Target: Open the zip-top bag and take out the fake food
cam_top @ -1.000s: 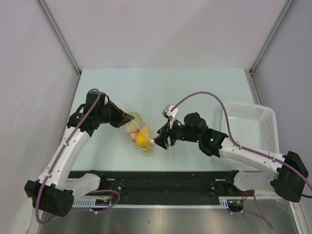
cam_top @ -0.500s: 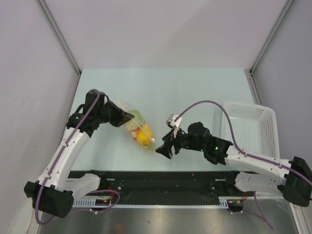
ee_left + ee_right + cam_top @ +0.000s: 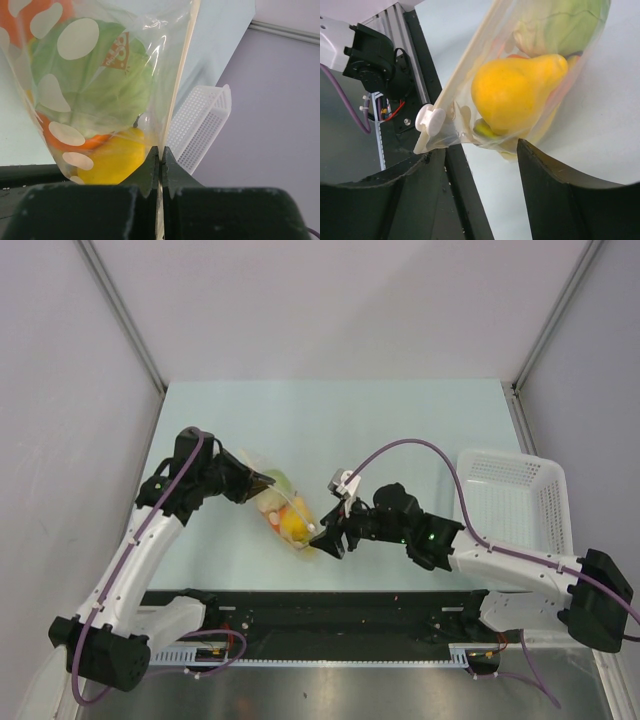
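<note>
Two grippers, one bag strung between them. Left gripper (image 3: 160, 161): fingers pressed together partway along the zip strip (image 3: 180, 75). Right gripper (image 3: 475, 150): fingers part open, nothing gripped. The white slider tab (image 3: 431, 120) sits just off one fingertip; contact unclear.

The zip-top bag (image 3: 283, 508) is over the table (image 3: 400, 430), left of centre; whether it is lifted or resting I cannot tell. The strip's long axis runs diagonally from the left pinch to the right fingers, so the slider end falls to the right arm.

The fake food (image 3: 515, 92) is all inside, with a yellow pear-like fruit nearest the slider and the green cabbage (image 3: 100, 85) beyond.

Judgement: the next move needs the right fingers on the slider, drawing along the strip toward the left pinch.
</note>
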{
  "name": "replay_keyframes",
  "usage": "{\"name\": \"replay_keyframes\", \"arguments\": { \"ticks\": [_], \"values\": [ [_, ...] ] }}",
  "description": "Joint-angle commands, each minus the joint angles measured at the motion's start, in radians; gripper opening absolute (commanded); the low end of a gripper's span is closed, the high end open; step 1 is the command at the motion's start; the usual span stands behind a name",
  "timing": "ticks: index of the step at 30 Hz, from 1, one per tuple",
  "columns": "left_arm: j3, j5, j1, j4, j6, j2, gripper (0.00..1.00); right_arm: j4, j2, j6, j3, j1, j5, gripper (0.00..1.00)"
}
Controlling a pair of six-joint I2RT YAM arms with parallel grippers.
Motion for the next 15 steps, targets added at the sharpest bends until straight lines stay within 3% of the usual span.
{"name": "replay_keyframes", "arguments": {
  "ticks": [1,15],
  "values": [
    [0.008,0.011,0.005,0.059,-0.121,-0.027,0.00,0.072,0.007,-0.007,0.046,0.014,-0.033,0.64],
    [0.010,-0.009,0.005,0.038,-0.132,-0.029,0.00,0.089,-0.015,0.007,0.034,0.049,-0.039,0.69]
  ]
}}
